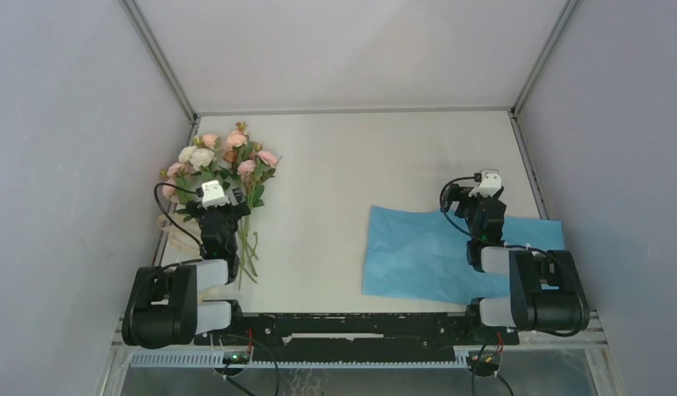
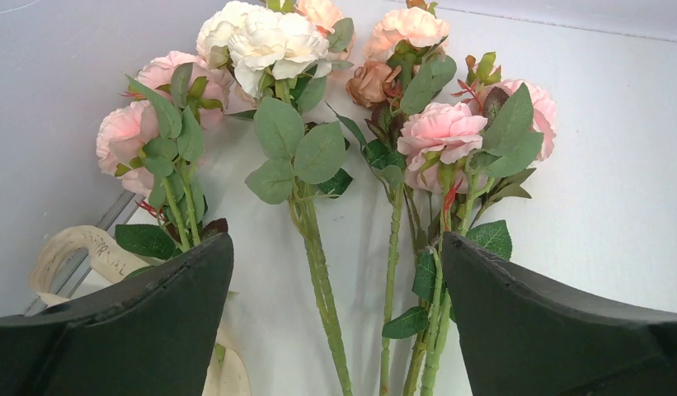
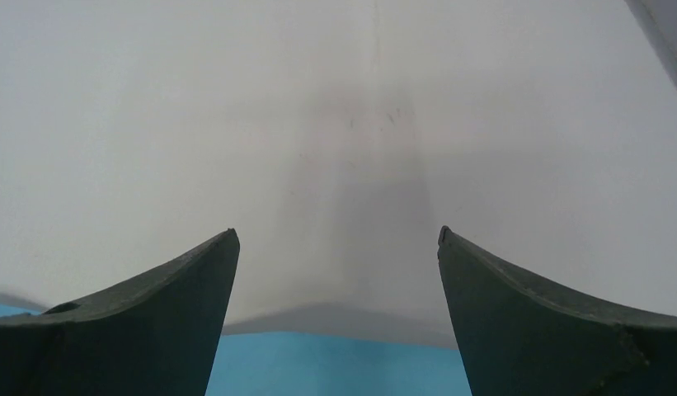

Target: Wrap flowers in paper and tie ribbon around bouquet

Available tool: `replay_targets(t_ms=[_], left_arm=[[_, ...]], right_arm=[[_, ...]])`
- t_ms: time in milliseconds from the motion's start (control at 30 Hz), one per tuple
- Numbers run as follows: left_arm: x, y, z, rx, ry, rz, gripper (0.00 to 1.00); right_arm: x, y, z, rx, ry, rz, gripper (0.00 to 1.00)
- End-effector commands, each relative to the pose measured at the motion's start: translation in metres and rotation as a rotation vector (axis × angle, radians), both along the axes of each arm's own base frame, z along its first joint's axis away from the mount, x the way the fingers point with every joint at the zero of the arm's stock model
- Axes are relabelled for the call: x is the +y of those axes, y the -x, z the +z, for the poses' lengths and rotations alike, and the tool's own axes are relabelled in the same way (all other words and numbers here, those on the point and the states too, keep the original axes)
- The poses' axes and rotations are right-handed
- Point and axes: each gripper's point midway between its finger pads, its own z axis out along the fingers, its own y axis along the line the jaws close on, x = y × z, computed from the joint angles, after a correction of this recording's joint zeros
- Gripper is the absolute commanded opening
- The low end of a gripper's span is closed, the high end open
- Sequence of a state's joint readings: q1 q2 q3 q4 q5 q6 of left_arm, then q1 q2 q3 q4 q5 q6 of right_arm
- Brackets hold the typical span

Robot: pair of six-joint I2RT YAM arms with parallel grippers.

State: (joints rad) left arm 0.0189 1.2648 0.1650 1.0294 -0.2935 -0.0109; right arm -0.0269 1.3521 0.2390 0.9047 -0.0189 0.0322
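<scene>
The flowers [image 1: 223, 161] lie at the table's far left, pink and cream blooms pointing away, thin stems trailing toward the arm bases. My left gripper [image 1: 222, 188] hovers over the stems and stands open [image 2: 336, 237]; several green stems [image 2: 318, 272] run between its fingers, untouched. The cream ribbon [image 1: 170, 226] lies beside the stems on the left, a loop of it [image 2: 79, 247] showing past the left finger. The light blue paper [image 1: 425, 256] lies flat at the right. Over its far edge [image 3: 335, 367] my right gripper [image 1: 486, 191] is open and empty [image 3: 337, 230].
Grey enclosure walls [image 1: 79, 165] close in on the left, right and back. The ribbon sits close to the left wall's rail [image 2: 104, 223]. A black cable [image 1: 174, 214] loops by the left wrist. White tabletop [image 1: 343, 181] separates flowers from paper.
</scene>
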Motion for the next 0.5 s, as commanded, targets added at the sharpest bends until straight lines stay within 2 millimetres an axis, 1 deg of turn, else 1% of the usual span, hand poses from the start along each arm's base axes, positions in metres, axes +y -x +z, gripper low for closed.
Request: replay_targets(t_ms=[0, 67, 133, 200, 233, 300, 333, 367, 400, 433, 467], left_arm=[[0.001, -0.007, 0.02, -0.067, 0.011, 0.012, 1.0], [0.001, -0.007, 0.02, -0.067, 0.011, 0.013, 1.0], [-0.002, -0.009, 0.02, -0.063, 0.005, -0.008, 1.0], [-0.006, -0.01, 0.019, -0.055, -0.001, -0.04, 1.0], [-0.005, -0.011, 0.019, -0.056, 0.002, -0.042, 1.0], [0.0, -0.012, 0.024, -0.063, 0.017, -0.018, 1.0], [0.005, -0.012, 0.031, -0.064, 0.026, 0.005, 1.0], [0.01, -0.016, 0.036, -0.029, 0.043, 0.022, 1.0], [0.009, -0.021, 0.04, 0.037, 0.051, -0.009, 1.0], [0.0, -0.028, 0.05, 0.124, -0.006, -0.112, 1.0], [-0.013, -0.024, 0.042, 0.262, -0.046, -0.22, 1.0]], right_arm=[[0.013, -0.02, 0.039, -0.017, 0.0, 0.089, 1.0], [0.021, -0.027, 0.055, 0.044, -0.009, 0.139, 1.0], [0.031, -0.035, 0.075, 0.067, -0.034, 0.193, 0.99], [0.043, -0.041, 0.094, 0.098, -0.074, 0.257, 0.98], [0.05, -0.042, 0.1, 0.125, -0.096, 0.29, 0.96], [0.059, -0.042, 0.107, 0.188, -0.132, 0.332, 0.94], [0.06, -0.04, 0.107, 0.231, -0.139, 0.332, 0.93], [0.06, -0.039, 0.107, 0.269, -0.139, 0.323, 0.93], [0.057, -0.039, 0.106, 0.305, -0.13, 0.305, 0.92], [0.051, -0.04, 0.107, 0.344, -0.113, 0.272, 0.92], [0.043, -0.04, 0.103, 0.388, -0.088, 0.224, 0.92]])
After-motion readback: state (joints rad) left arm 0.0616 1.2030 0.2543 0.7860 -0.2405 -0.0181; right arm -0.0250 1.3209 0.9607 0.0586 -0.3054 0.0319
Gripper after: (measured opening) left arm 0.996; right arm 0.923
